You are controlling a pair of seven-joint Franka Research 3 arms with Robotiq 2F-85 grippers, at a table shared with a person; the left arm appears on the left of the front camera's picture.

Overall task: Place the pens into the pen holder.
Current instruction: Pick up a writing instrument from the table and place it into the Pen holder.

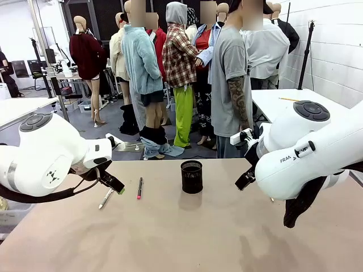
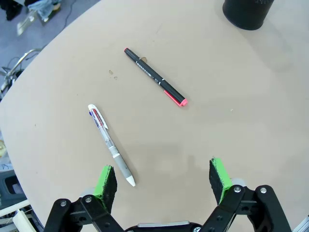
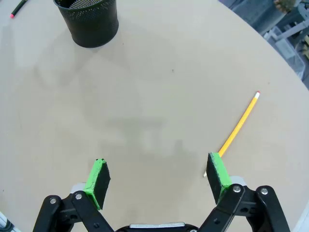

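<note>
My left gripper stands wide and empty, with the white pen just beside the pad at lower left, its long axis running up-left in the frame. My right gripper, equally wide, has the pencil slanting up-right from the lower-right pad. The pen holder sits upper left.

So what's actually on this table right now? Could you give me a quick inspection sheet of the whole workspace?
Surface: beige tabletop, flat.
Job's things: black wire-mesh cylindrical pen holder upright, no pen sticking out of it; white-silver pen, black pen with pink ends and orange-yellow pencil lie flat on the tabletop, apart from one another.
Clutter: nothing seen.
Grippers: left gripper and right gripper open, holding nothing.
Cables: black cable loops under the left arm.
Surroundings: person in a grey T-shirt stands at the far side.
</note>
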